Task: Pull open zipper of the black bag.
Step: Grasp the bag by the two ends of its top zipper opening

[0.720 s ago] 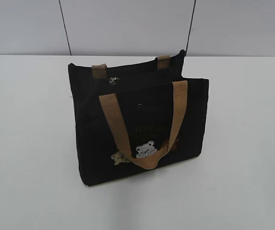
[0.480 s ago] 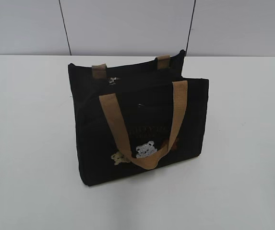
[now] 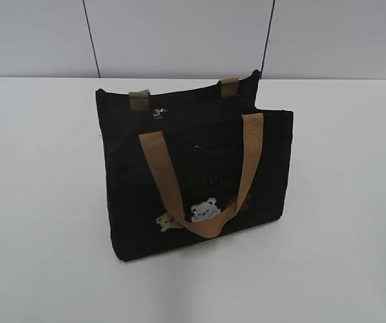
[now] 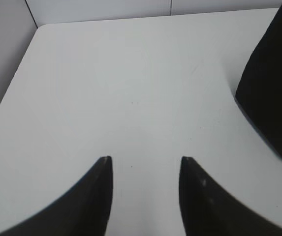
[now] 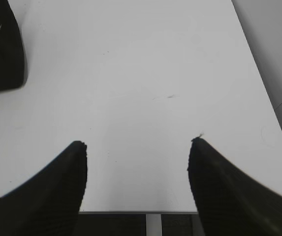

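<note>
Zipper point(image 3: 159, 112) and its small silver pull tab sit at the top left end of the black bag point(image 3: 199, 182), which stands upright near the middle of the white table point(image 3: 44, 202) with one tan webbing handle point(image 3: 203, 178) draped down its front over the bear patches point(image 3: 196, 214) and the other showing only as two stubs at the rear edge. Neither arm appears in the exterior view; the wrist views show the left gripper point(image 4: 145, 160) with its fingers parted and empty over bare table, the bag's corner at the right edge of that view, and the right gripper point(image 5: 138, 142) spread wider, likewise holding nothing, with the bag at the upper left of its view. The task appears to be at its very start, the approach not yet made and the zipper seemingly untouched. The next move likely calls for one gripper to steady the bag while the other reaches the tiny tab, pinches it squarely and draws it along the track; a loose pinch could slip off, and an unbraced bag could slide or tip. Compared with the earlier exterior frames, nothing has visibly shifted: the bag, handles and tab lie as they did.
</note>
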Available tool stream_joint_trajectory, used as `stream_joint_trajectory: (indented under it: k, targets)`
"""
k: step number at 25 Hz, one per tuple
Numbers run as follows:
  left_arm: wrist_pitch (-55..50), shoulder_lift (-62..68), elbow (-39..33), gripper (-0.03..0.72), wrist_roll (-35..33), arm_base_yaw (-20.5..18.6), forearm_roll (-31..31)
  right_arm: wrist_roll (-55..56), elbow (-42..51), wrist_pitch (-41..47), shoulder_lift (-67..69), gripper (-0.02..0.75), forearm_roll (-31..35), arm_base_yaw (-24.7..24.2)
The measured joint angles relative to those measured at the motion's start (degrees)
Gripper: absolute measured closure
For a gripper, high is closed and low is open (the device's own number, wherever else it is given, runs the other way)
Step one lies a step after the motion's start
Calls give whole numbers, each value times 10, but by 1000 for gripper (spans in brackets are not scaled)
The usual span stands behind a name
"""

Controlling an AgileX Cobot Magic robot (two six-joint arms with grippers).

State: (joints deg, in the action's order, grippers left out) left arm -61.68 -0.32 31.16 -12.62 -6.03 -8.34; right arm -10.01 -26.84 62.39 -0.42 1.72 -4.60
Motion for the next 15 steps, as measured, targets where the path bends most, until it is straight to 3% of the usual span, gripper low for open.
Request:
stream_joint_trajectory:
  k: [15]
  targets:
    - [0,0,0,394,0,0,1,0,0,0,0,248,0,0]
